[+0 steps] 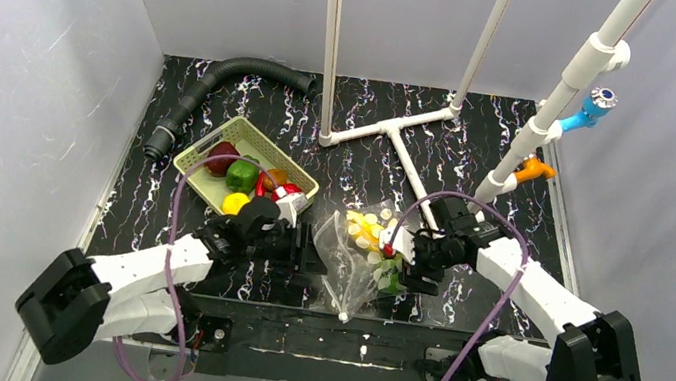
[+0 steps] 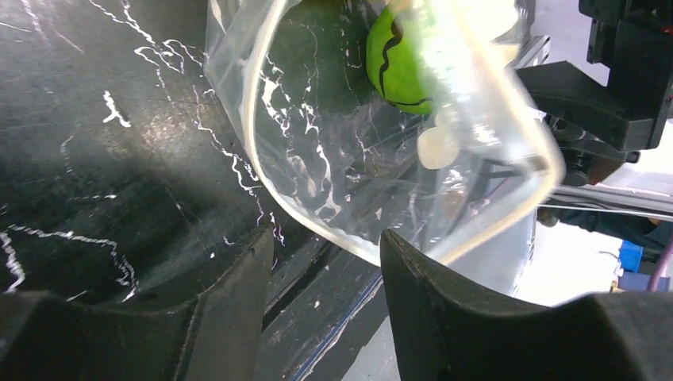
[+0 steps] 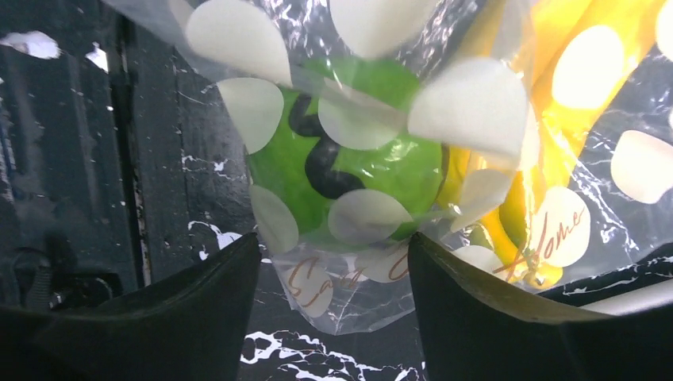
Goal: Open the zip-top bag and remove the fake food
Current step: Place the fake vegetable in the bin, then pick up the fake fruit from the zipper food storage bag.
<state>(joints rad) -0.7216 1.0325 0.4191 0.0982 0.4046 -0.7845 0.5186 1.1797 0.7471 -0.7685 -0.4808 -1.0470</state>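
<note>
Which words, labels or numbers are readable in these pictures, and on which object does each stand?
"Home": brown script on an off-white dot of the clear crinkly dotted zip-top bag.
A second brown script word lower on the bag, below the green fake fruit, begins like "Sa"; too creased to read.
Nothing else readable.

A: Middle of the surface (image 1: pixel 464 169)?
B: Blocked. The zip-top bag (image 1: pixel 357 254) is flanked closely by the left hand (image 1: pixel 310 252) and the right hand (image 1: pixel 403 259); no passage is left between them.
A: Left side?
B: Occupied by the basket (image 1: pixel 208 139), just behind the left hand. The black hose (image 1: pixel 231 68) is laid beyond it.
A: Rear?
B: The white pipe frame (image 1: pixel 389 127) is planted there, its uprights rising. Room is seen between frame and basket.
</note>
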